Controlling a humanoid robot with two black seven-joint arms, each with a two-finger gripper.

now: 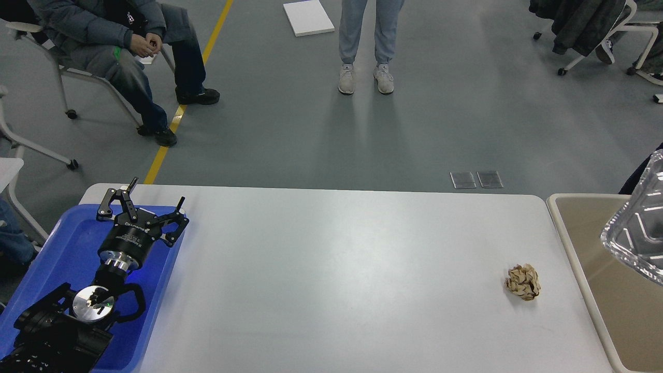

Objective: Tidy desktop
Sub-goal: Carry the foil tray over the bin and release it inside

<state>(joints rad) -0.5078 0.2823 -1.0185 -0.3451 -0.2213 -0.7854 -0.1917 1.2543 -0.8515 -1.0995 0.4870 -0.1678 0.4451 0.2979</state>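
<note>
The desktop (336, 259) is a wide light grey-white tabletop. A crumpled brown paper ball (523, 281) lies on it near the right end. My left gripper (145, 199) is open and empty, and it hovers over the far end of a blue tray (52, 254) at the left. A silver foil tray (637, 238) hangs tilted at the right edge of the view, above the beige bin (567, 233). Most of it is cut off by the frame. My right gripper does not show.
The beige bin stands just past the desktop's right edge. One person sits at the far left and another stands behind the table. Chairs stand at the back corners. A white board (308, 17) lies on the floor.
</note>
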